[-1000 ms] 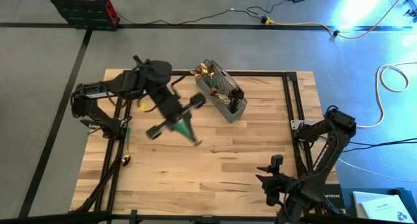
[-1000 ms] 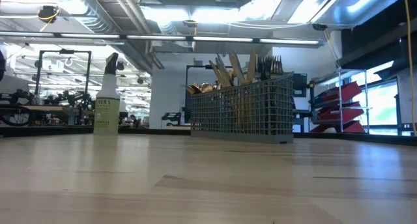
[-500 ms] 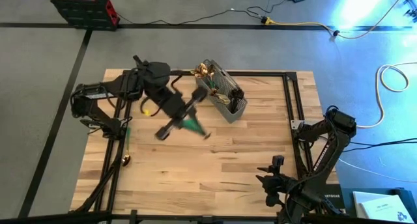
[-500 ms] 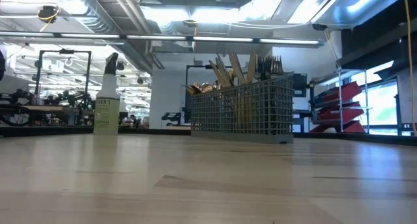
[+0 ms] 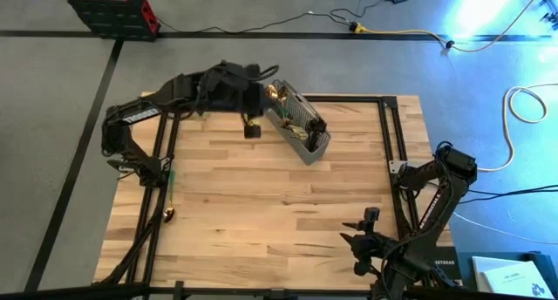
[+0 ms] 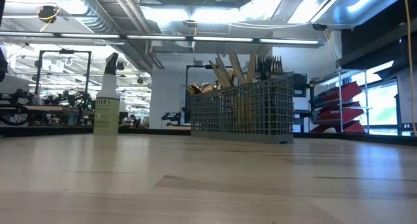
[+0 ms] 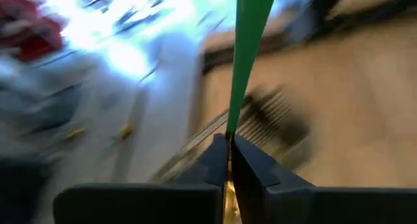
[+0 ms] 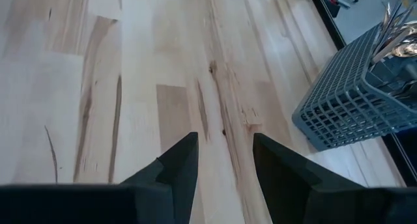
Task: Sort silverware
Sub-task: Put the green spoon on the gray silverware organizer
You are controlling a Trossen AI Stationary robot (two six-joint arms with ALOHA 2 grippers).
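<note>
My left gripper (image 5: 254, 117) hangs at the far left end of the grey mesh caddy (image 5: 298, 127), shut on a green-handled piece of silverware (image 7: 246, 61). That piece shows only in the blurred left wrist view. Gold, cream and dark silverware (image 6: 236, 69) stands upright in the caddy (image 6: 241, 113). A green-handled spoon (image 5: 172, 191) lies flat by the table's left edge. Near the front right corner, my right gripper (image 8: 225, 165) is open above bare wood with nothing between its fingers. My left gripper pinches the slim piece between its two fingers at the lower end of the green handle (image 7: 230, 127). The handle runs on past the fingertips, in line with the fingers. A gold part (image 7: 227, 196) shows behind them. The piece is lifted clear of the table.
A spray bottle (image 6: 106, 107) stands left of the caddy in the low view. Black frame rails (image 5: 390, 134) edge the wooden table. The middle and near parts of the tabletop (image 5: 261, 204) are bare wood. The caddy (image 8: 352, 100) stands beyond my right gripper.
My left gripper has swung from above the table's middle toward the far edge, up to the caddy's left end. It has turned sharply on the way, still shut on the green-handled piece. My right arm has kept still.
</note>
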